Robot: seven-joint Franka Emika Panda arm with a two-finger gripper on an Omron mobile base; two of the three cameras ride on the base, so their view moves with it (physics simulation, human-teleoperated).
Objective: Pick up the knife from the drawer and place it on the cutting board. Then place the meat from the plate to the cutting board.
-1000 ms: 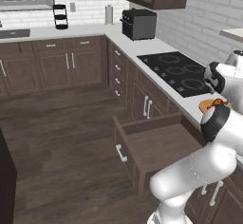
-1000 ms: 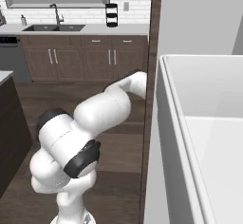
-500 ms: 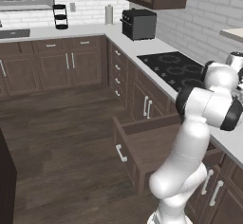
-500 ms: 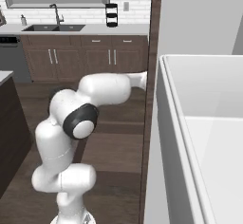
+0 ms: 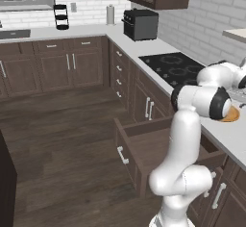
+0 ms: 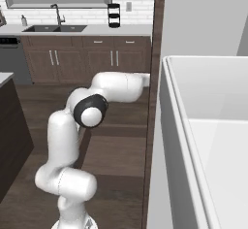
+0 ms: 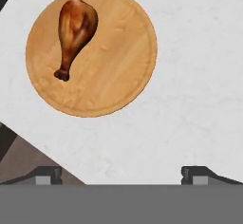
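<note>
In the hand view the plate lies flat on the white counter, and the meat, a reddish-brown drumstick, rests on its left half with the bone end pointing down-left. My gripper hovers above the counter just below the plate, open, with nothing between its fingertips. From the left base view the drawer stands pulled out under the counter, partly hidden by my arm, and an edge of the plate peeks out behind my elbow. The knife and the cutting board are out of view.
A black stovetop lies on the counter beyond the plate, with a toaster oven further back. The counter's front edge runs diagonally close to my left fingertip. A tall dark panel and a white wall block the right base view.
My arm has straightened upward and its forearm has swung over the counter toward the plate. The jaws stayed open. The drawer has not moved.
</note>
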